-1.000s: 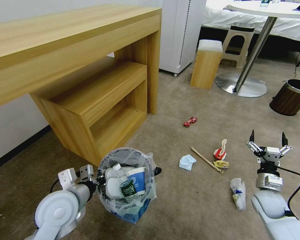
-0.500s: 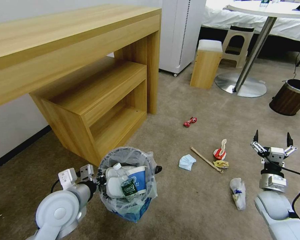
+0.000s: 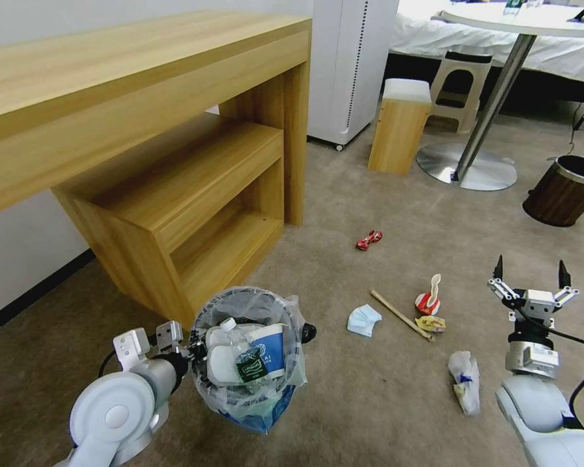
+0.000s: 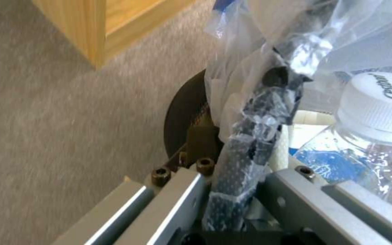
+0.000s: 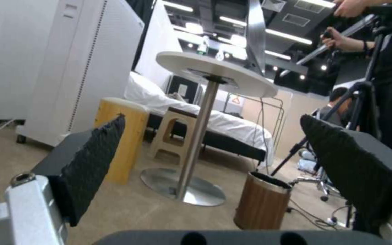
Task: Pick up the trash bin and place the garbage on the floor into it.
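The trash bin (image 3: 250, 350), a dark wire bin with a clear bag, holds a bottle, a blue-white cup and other litter. My left gripper (image 3: 189, 353) is shut on its near rim; in the left wrist view the left gripper (image 4: 232, 194) pinches the bag-wrapped rim (image 4: 255, 136). Garbage lies on the beige floor (image 3: 370, 415): a red wrapper (image 3: 369, 239), a pale blue face mask, a wooden stick (image 3: 401, 314), a red cup (image 3: 428, 299), a yellow wrapper (image 3: 431, 323) and a crumpled clear plastic bag. My right gripper (image 3: 529, 275) stands open, fingers up, right of the litter, and the right gripper (image 5: 218, 160) holds nothing.
A wooden desk (image 3: 143, 97) with a low shelf stands close behind the bin. Farther back are a white cabinet (image 3: 353, 65), a wooden stool (image 3: 399, 123), a round table's steel base (image 3: 467, 172) and a brown wood-grain bin (image 3: 561, 191).
My right gripper has drifted slightly to the right, still open. The whole picture has shifted a little, so the camera moved. The left gripper keeps its hold on the bin.
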### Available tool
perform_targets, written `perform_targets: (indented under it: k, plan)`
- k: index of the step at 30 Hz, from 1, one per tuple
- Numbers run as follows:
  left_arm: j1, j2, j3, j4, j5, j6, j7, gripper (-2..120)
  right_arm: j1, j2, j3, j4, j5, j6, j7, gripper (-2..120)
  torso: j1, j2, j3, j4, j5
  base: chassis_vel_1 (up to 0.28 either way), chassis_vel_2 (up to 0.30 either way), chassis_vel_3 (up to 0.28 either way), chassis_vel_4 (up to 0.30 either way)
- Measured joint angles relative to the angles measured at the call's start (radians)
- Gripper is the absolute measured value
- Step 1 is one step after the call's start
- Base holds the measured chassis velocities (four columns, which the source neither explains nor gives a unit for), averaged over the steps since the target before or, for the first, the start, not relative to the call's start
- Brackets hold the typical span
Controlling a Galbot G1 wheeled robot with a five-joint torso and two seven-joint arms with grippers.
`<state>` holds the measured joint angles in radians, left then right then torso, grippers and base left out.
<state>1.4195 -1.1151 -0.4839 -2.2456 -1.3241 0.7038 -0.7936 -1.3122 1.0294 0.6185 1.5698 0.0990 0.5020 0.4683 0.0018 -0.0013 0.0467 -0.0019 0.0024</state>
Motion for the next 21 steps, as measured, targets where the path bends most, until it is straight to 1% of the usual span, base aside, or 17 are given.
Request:
perform_targets:
  k: [1,2,3,8,9,10,13,21]
  plan:
    - [0.001,-0.001,0.000,0.001,0.003,0.000,0.001,0,0.001,0.002,0.000,-0.002,-0.001,0.001,-0.001,96,0.000,0.000,0.000,0.0003,0.0004,-0.171,0.199,0.203,-0.161]
    - [0.002,-0.002,0.000,0.002,0.005,-0.001,0.002,0,0.001,0.002,0.000,-0.003,-0.001,0.002,-0.001,96,0.000,0.000,0.000,0.0001,0.0000,-0.171,0.205,0.199,-0.161]
    - [0.002,-0.002,0.000,0.002,0.006,-0.001,0.004,0,0.001,0.003,0.000,-0.003,-0.001,0.003,-0.001,94,0.000,0.000,0.000,0.0004,-0.0004,-0.183,0.205,0.184,-0.194]
    - [0.004,-0.002,-0.002,0.002,0.009,-0.002,0.006,0,0.002,0.003,-0.002,-0.004,-0.002,0.005,-0.002,93,0.000,0.000,0.000,0.0003,-0.0001,-0.142,0.153,0.140,-0.143]
    - [0.004,-0.003,-0.002,0.002,0.009,-0.002,0.007,0,0.003,0.003,-0.005,-0.006,-0.005,0.007,-0.002,94,0.000,0.000,0.000,-0.0001,-0.0004,-0.106,0.083,0.101,-0.088]
    - [0.004,-0.005,-0.002,0.002,0.010,-0.003,0.007,0,0.006,0.005,-0.008,-0.007,-0.007,0.009,-0.001,98,0.000,0.000,0.000,0.0000,-0.0002,-0.068,0.077,0.075,-0.053]
    - [0.004,-0.006,-0.001,0.002,0.011,-0.003,0.007,0,0.007,0.007,-0.014,-0.007,-0.007,0.012,0.000,100,0.000,0.000,0.000,0.0000,-0.0002,-0.045,0.034,0.037,-0.036]
    - [0.009,-0.005,-0.002,0.002,0.012,-0.004,0.007,0,0.015,0.005,-0.027,-0.022,-0.006,0.039,0.010,100,0.000,0.000,0.000,0.0001,-0.0002,0.000,0.000,0.000,0.000]
